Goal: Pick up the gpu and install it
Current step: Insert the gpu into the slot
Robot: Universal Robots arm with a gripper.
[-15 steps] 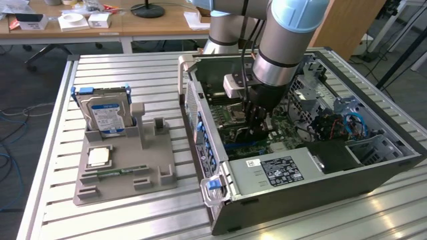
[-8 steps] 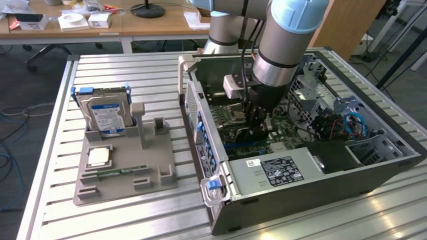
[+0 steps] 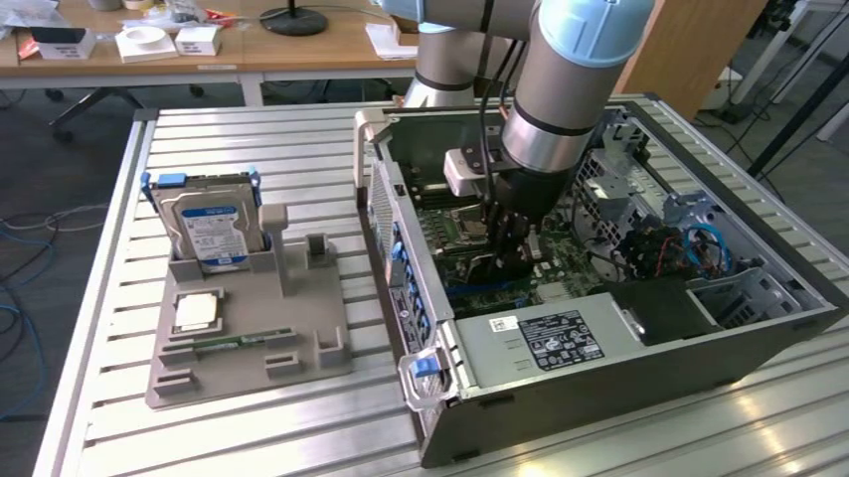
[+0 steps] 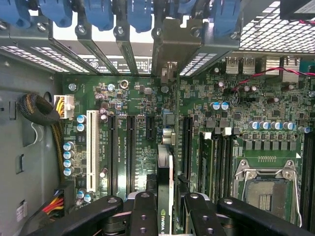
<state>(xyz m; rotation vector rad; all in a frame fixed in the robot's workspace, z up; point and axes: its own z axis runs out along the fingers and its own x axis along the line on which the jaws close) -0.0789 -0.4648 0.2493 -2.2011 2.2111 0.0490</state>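
Inside the open computer case (image 3: 597, 417), the gripper (image 4: 165, 211) is clamped on the gpu (image 4: 166, 164) (seen edge-on, thin as a blade); its long axis runs straight ahead from the fingers, parallel to the motherboard's expansion slots (image 4: 130, 147) beneath it.

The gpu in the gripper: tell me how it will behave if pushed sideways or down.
Likely stiff: the gpu stands edge-on and straight in the gripper, no sag visible. Probably light for its length, being a thin card. Likely fragile: held by its narrow edge above the motherboard, a skewed push could twist or chip it.
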